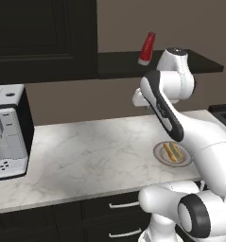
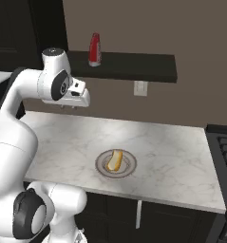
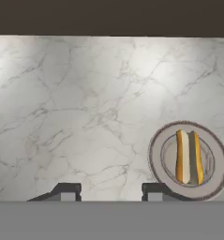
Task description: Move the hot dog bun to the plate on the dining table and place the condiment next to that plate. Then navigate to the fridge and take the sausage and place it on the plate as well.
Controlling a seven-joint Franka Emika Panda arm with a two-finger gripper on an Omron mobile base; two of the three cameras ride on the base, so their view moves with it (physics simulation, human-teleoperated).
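Observation:
The hot dog bun [image 1: 172, 151] [image 2: 115, 161] [image 3: 188, 157], tan-yellow and split, lies on a beige-grey plate [image 1: 158, 152] [image 2: 129, 167] [image 3: 155, 159] with a dark patterned rim near the front of a marble wall counter. The condiment [image 1: 147, 48] [image 2: 94, 49], a red squeeze bottle, stands upright on a dark wall shelf [image 1: 119, 64] [image 2: 134, 66]. My gripper [image 1: 139, 100] [image 2: 68, 106] [image 3: 111, 192] hangs high over the counter, left of and behind the bun, open with nothing between its fingers. The task's plate, dining table, fridge and sausage are out of view.
A white and black coffee machine [image 1: 8, 132] stands at the counter's left end. A black stove [image 1: 223, 112] [image 2: 226, 147] borders the counter on the right. Black cabinets hang above left, and a wall outlet [image 2: 140, 88] sits under the shelf.

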